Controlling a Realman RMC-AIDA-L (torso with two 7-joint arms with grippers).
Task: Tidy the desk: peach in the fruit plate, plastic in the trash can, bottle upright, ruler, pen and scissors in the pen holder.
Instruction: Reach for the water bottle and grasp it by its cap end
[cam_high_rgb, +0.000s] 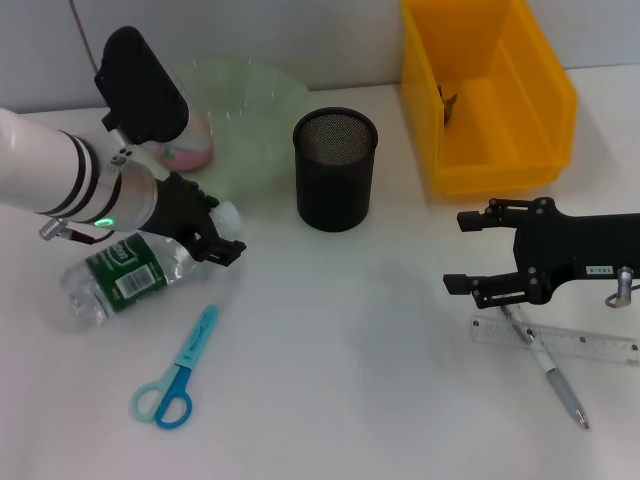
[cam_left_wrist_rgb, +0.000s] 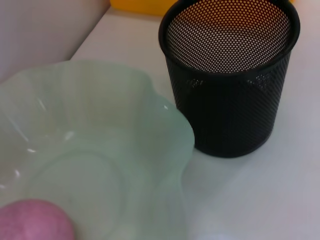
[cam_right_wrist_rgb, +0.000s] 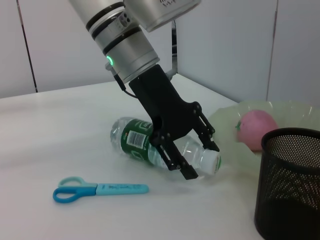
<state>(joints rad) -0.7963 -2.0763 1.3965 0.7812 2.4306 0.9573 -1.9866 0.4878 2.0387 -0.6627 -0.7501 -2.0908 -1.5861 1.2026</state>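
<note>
L hand (cam_high_rgb: 222, 235) is down at the neck end of the bottle (cam_high_rgb: 125, 275), fingers (cam_right_wrist_rgb: 187, 167) apart and straddling the neck near the white cap; can't tell if pads touch it. Bottle lies on its side on the worktop (cam_high_rgb: 340, 380), body trailing back under the L arm. Scissors (cam_high_rgb: 178, 375) flat on the worktop just below the L hand, apart from the bottle. Peach (cam_right_wrist_rgb: 256, 129) sits in the green fruit plate (cam_high_rgb: 255, 115), just behind the L hand. Mesh pen holder (cam_high_rgb: 335, 168) upright beside the plate, to the L hand's right. R hand (cam_high_rgb: 475, 255) fingers spread wide, holding nothing, hovering well above the ruler (cam_high_rgb: 560, 342) and pen (cam_high_rgb: 548, 368); pen lies across the ruler, under the R hand. Yellow trash can (cam_high_rgb: 485, 95) behind the R hand, w/ a small dark item inside.
</note>
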